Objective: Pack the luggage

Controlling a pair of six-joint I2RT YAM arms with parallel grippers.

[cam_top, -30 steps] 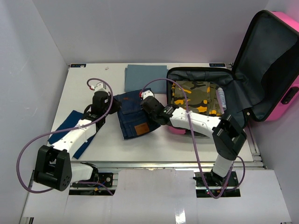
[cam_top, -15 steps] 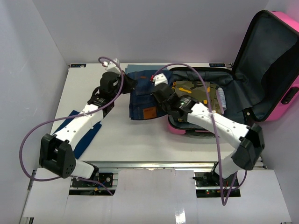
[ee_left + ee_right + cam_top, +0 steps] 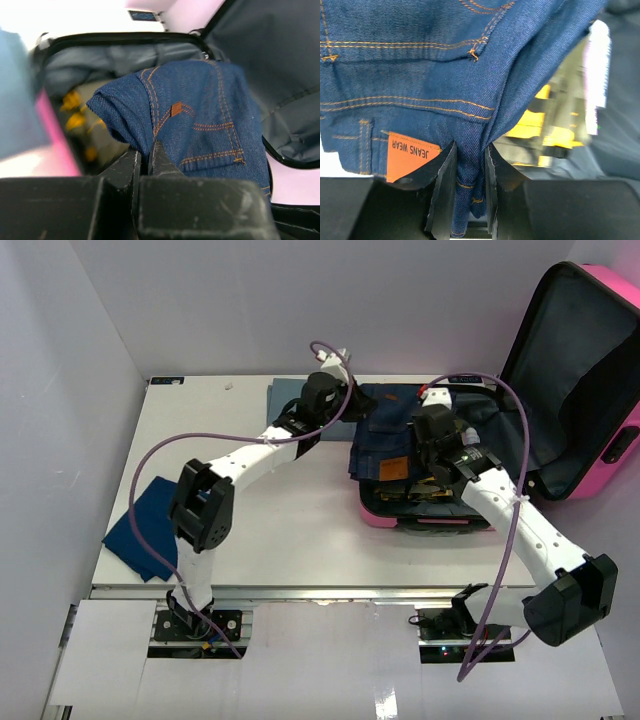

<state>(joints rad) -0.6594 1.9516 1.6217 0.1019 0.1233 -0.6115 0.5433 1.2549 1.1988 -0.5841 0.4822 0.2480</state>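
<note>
The hot-pink luggage (image 3: 603, 455) lies open at the right, lid up, dark grey lining showing. Folded blue jeans (image 3: 390, 435) with an orange label hang over its left half, held by both grippers. My left gripper (image 3: 350, 402) is shut on the jeans' far left edge; in the left wrist view (image 3: 145, 156) the denim (image 3: 200, 115) sits pinched between the jaws. My right gripper (image 3: 432, 440) is shut on the jeans' right side; in the right wrist view (image 3: 468, 165) the fold (image 3: 420, 75) runs between the jaws. A camouflage garment (image 3: 545, 125) lies inside the case below.
A grey-blue folded cloth (image 3: 290, 392) lies at the table's back, partly under the left arm. A dark blue cloth (image 3: 145, 525) lies at the front left. White walls close in the table on the left and back.
Both grippers have carried the jeans from the middle of the table back and to the right, over the open luggage. The dark blue cloth at the front left stayed in place.
</note>
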